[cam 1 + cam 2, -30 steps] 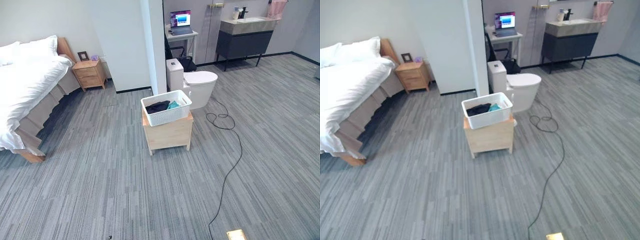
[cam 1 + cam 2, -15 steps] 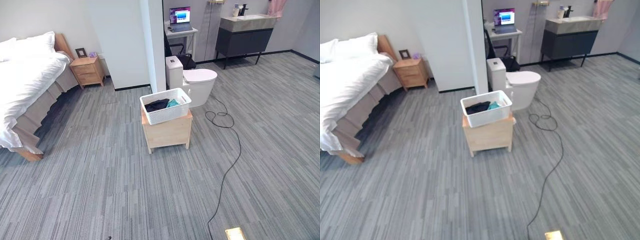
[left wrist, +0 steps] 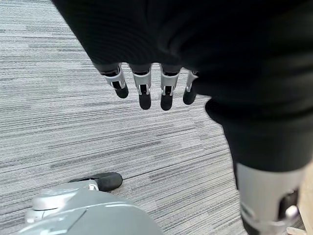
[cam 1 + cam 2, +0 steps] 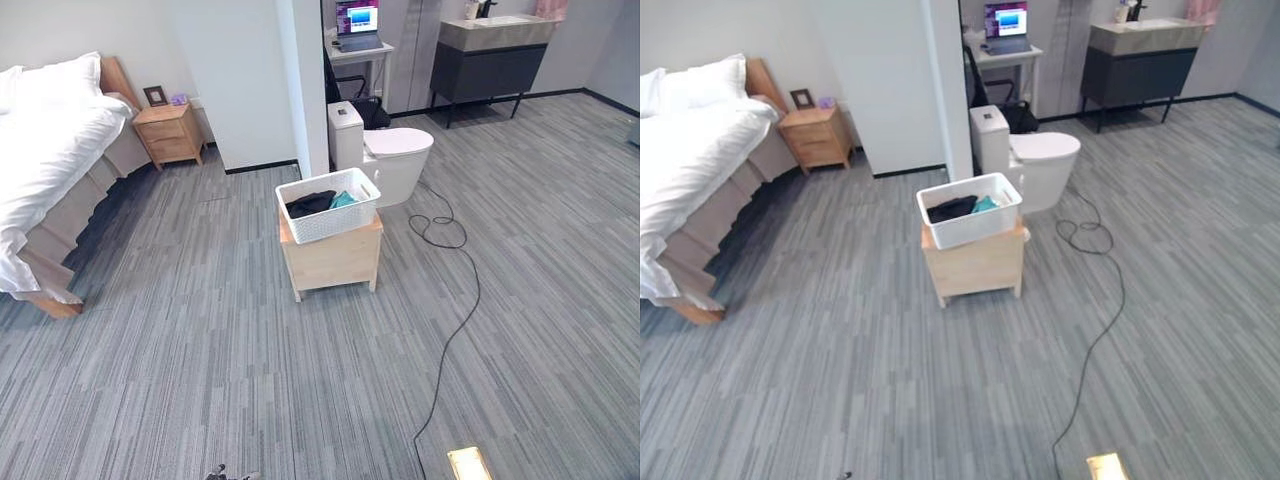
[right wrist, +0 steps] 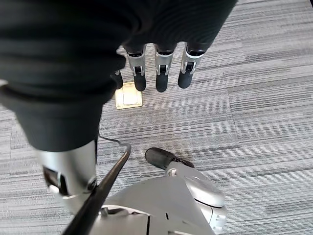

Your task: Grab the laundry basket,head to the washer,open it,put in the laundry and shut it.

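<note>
I am looking at the laundry basket (image 4: 328, 204) sitting on top of a small wooden stand (image 4: 332, 260), the surface that carries it, out on the grey floor well ahead of me and slightly left of centre, with the toilet (image 4: 385, 160) just behind the stand. Both hands are hanging low at my sides, far from that stand: the left hand (image 3: 146, 85) is dangling with its fingers straight and relaxed, carrying nothing, and the right hand (image 5: 159, 68) is doing the same over the floor. Neither one is noticeably nearer, I am judging, so the approach is calling for walking straight up to the stand first. The basket is a white perforated tub, its long axis running roughly across my view (slightly skewed on the stand), which suits taking it by its two short ends. Dark clothing (image 4: 309, 205) and a teal piece (image 4: 343, 201) are lying inside it.
</note>
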You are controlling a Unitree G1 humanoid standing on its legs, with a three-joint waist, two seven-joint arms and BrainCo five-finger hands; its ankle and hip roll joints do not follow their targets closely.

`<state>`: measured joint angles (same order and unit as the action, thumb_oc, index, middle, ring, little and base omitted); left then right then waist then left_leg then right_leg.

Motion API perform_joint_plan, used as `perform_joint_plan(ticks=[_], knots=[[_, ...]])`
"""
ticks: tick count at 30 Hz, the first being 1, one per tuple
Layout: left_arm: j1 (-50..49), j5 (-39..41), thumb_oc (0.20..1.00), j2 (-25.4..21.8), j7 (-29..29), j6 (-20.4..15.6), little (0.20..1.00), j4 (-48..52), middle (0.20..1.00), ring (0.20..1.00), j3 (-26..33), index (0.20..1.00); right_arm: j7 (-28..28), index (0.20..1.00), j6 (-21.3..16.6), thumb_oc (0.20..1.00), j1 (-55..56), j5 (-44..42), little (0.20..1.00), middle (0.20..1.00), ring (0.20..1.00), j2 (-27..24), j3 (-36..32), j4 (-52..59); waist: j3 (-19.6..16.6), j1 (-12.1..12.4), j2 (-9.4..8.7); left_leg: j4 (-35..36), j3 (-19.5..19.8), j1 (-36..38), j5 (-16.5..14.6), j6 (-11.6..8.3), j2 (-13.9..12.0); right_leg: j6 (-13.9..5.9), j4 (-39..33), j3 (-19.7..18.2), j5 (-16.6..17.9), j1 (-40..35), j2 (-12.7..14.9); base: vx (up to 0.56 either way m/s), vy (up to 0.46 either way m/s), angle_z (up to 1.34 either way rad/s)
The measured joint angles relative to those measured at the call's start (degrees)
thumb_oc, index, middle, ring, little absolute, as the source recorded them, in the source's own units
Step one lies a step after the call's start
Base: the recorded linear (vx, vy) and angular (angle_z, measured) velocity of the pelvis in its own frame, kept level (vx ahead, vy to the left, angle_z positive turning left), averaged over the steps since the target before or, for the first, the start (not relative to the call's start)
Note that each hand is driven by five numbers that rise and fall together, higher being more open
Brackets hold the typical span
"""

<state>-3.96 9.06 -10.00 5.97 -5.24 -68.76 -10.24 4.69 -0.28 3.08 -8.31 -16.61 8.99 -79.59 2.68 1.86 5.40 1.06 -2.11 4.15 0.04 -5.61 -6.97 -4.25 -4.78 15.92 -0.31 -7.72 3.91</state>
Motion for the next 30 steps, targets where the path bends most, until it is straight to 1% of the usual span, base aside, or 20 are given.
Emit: perform_joint_plan(ticks=[2,4,6,7,8,9,11,12,16,19,20,21,22,24,25,26,27,28,29,30], knots=[[0.29,0.03,1.000,0.08,-0.03,0.00,1.000,0.02,1.000,1.000,0.01,1.000,0.00,1.000,0.00,1.000,-0.17,-0.10,1.000,1.000,1.000,-0.14,-0.06,-0.14,0.34,0.06,0.07,-1.58,0.16,-1.21,0.08,-0.29,-0.63,0.58,0.47,0.14,-0.35,0.49,-0.66,-0.01,-0.125,0.09],[1.26,0.11,1.000,-0.03,-0.04,-0.01,1.000,-0.14,1.000,1.000,0.11,1.000,-0.08,1.000,-0.01,1.000,-1.54,-0.43,1.000,1.000,1.000,-0.05,-0.50,-0.56,2.34,0.23,-0.98,-8.60,0.90,-4.52,0.74,-1.56,-0.47,1.86,1.95,0.37,-1.11,0.95,-0.71,0.00,-0.118,0.05],[4.16,1.43,1.000,-0.84,-0.12,-0.15,1.000,-1.89,1.000,1.000,0.37,1.000,0.03,1.000,-0.04,1.000,-5.11,-0.80,1.000,1.000,1.000,-0.25,-1.62,-0.61,6.18,0.32,-4.80,-27.82,4.76,-16.88,9.18,-6.81,0.50,5.25,8.75,-1.00,-4.12,5.15,0.52,0.27,-0.086,0.12],[5.24,2.33,1.000,-1.22,-0.12,-0.03,1.000,-1.83,1.000,1.000,0.95,1.000,0.10,1.000,0.04,1.000,-5.57,-1.12,1.000,1.000,1.000,-0.15,-1.44,-0.60,6.86,0.45,-5.00,-30.18,3.38,-19.63,9.60,-6.23,-0.65,5.88,8.30,-0.55,-4.28,4.53,0.20,0.25,0.045,0.12],[4.87,2.33,1.000,-1.49,-0.12,-0.07,1.000,-1.57,1.000,1.000,1.12,1.000,0.23,1.000,0.25,1.000,-5.67,-1.56,1.000,1.000,1.000,-0.02,-0.99,-0.86,6.43,1.22,-5.58,-24.46,-0.13,-19.64,7.93,-4.31,-1.39,5.90,7.03,-0.46,-4.27,4.61,0.02,0.21,0.087,0.04],[5.00,2.34,1.000,-1.38,-0.15,-0.04,1.000,-1.55,1.000,1.000,0.86,1.000,0.21,1.000,0.09,1.000,-5.75,-2.02,1.000,1.000,1.000,-0.45,-1.04,-1.05,6.41,1.18,-6.02,-13.21,-2.79,-18.95,7.21,-2.72,-1.04,6.12,5.68,0.19,-4.09,5.01,-0.14,0.32,0.138,-0.07],[4.60,2.39,1.000,-1.35,-0.10,-0.06,1.000,-1.51,1.000,1.000,0.38,1.000,0.23,1.000,0.07,1.000,-5.87,-2.16,1.000,1.000,1.000,-0.55,-1.01,-0.65,6.06,1.73,-3.80,-0.42,-3.15,-19.29,7.81,-3.74,-2.17,6.60,3.11,0.65,-3.05,3.92,-3.72,0.64,0.269,0.05],[5.18,3.66,1.000,-1.28,-0.01,-0.07,1.000,-1.88,1.000,1.000,0.44,1.000,0.23,1.000,0.05,1.000,-6.93,-2.23,1.000,1.000,1.000,0.32,-1.04,-1.40,6.18,3.54,-4.02,4.46,-2.52,-20.32,7.90,-4.24,-2.34,6.69,3.05,0.28,-3.11,4.84,-5.01,0.54,0.229,-0.19],[4.17,4.61,1.000,-1.25,0.04,-0.01,1.000,-2.08,1.000,1.000,2.72,1.000,0.09,1.000,-0.02,1.000,-8.37,-2.15,1.000,1.000,1.000,1.36,-1.05,-2.95,5.50,5.97,-5.54,-1.15,-0.93,-19.75,8.11,-4.05,-1.76,6.32,2.49,-1.32,-3.90,2.44,-5.28,0.47,0.244,-0.37],[4.06,4.58,1.000,-1.37,-0.05,0.04,1.000,-2.14,1.000,1.000,2.88,1.000,-0.07,1.000,0.04,1.000,-7.04,-2.09,1.000,1.000,1.000,1.22,-1.58,-4.61,4.59,6.79,-7.43,-9.96,-0.73,-17.70,5.47,0.19,2.01,3.38,9.31,-2.68,-9.78,2.24,-2.29,0.39,0.345,-0.19],[3.39,4.52,1.000,-1.54,-0.08,0.10,1.000,-2.13,1.000,1.000,2.79,1.000,-0.21,1.000,0.03,1.000,-5.52,-2.11,1.000,1.000,1.000,1.45,-1.50,-4.54,3.56,6.67,-9.02,-10.16,-2.16,-15.46,4.15,2.49,5.81,0.27,11.46,-2.24,-11.03,2.01,0.26,0.29,0.317,-0.06],[2.31,4.38,1.000,-0.90,-0.28,0.09,1.000,-1.74,1.000,1.000,2.04,1.000,-0.79,1.000,0.07,1.000,-3.61,-2.13,1.000,1.000,1.000,-0.93,-1.02,-3.47,1.73,5.52,-4.43,-5.81,-3.70,-11.06,2.94,9.77,6.32,-1.30,31.21,-2.60,-12.11,8.94,1.23,0.41,0.361,0.21],[2.49,4.35,1.000,-1.68,-0.29,-0.04,1.000,-1.40,1.000,1.000,1.57,1.000,-0.79,1.000,0.10,1.000,-3.00,-2.16,1.000,1.000,1.000,-0.25,-1.03,-2.74,1.10,4.57,-4.68,-4.80,-3.85,-10.14,0.88,9.62,7.31,-1.56,39.00,-2.79,-12.08,12.35,3.73,0.48,0.305,0.38],[3.73,4.37,1.000,-4.77,-0.15,0.12,1.000,0.23,1.000,1.000,0.68,1.000,-1.24,1.000,0.25,1.000,-2.83,-2.12,1.000,1.000,1.000,1.47,-1.00,-1.63,2.10,3.68,-6.83,-5.92,-3.35,-8.38,-2.29,12.49,10.48,-2.47,51.34,-3.73,-10.20,18.16,10.03,0.32,0.130,0.23],[3.96,4.37,1.000,-5.34,-0.20,0.32,1.000,0.20,1.000,1.000,0.02,1.000,-0.95,1.000,0.06,1.000,-2.89,-2.16,1.000,1.000,1.000,2.24,-0.91,-0.78,2.47,3.18,-6.65,-4.63,-3.02,-5.94,-1.42,11.48,10.82,-1.11,51.61,-1.83,-11.35,18.81,12.87,0.26,0.021,0.16],[4.10,4.36,1.000,-5.45,-0.21,0.17,1.000,0.73,1.000,1.000,0.03,1.000,-0.91,1.000,0.01,1.000,-2.80,-2.16,1.000,1.000,1.000,1.88,-0.96,0.00,2.39,2.92,-6.54,-4.08,-2.10,-5.13,-1.59,11.59,10.94,-1.04,49.22,-1.71,-11.18,19.75,12.41,0.50,-0.026,0.47],[5.40,4.37,1.000,-5.74,-0.17,-0.10,1.000,1.02,1.000,1.000,0.17,1.000,-1.08,1.000,0.02,1.000,-2.90,-2.14,1.000,1.000,1.000,1.35,-0.87,1.01,3.00,2.14,-5.77,-2.48,-0.55,-3.36,-2.15,11.30,10.68,-1.04,42.40,-1.71,-11.06,21.01,11.13,0.66,-0.133,0.32],[5.58,4.37,1.000,-5.50,-0.09,0.00,1.000,0.57,1.000,1.000,0.62,1.000,-1.11,1.000,-0.03,1.000,-3.92,-2.13,1.000,1.000,1.000,1.03,-0.94,2.45,3.74,1.84,-5.23,-0.99,-0.45,-0.74,-3.10,10.09,9.78,-1.24,29.97,0.21,-10.41,21.89,8.52,0.70,-0.184,0.17],[5.60,4.34,1.000,-5.32,-0.05,-0.02,1.000,0.07,1.000,1.000,0.89,1.000,-1.13,1.000,-0.06,1.000,-4.20,-2.16,1.000,1.000,1.000,0.94,-0.74,2.88,4.03,1.10,-4.92,-0.55,-0.25,0.56,-4.05,8.64,9.58,-1.95,21.46,0.07,-8.20,22.18,6.61,0.62,-0.181,0.06],[5.03,4.31,1.000,-5.16,-0.04,0.01,1.000,-0.64,1.000,1.000,1.62,1.000,-1.11,1.000,-0.03,1.000,-4.68,-2.18,1.000,1.000,1.000,1.00,0.09,3.63,4.28,-0.03,-5.02,-0.54,0.50,2.19,-5.67,7.42,9.76,-3.30,11.33,-2.96,-3.88,22.74,4.33,0.44,-0.119,0.22]])
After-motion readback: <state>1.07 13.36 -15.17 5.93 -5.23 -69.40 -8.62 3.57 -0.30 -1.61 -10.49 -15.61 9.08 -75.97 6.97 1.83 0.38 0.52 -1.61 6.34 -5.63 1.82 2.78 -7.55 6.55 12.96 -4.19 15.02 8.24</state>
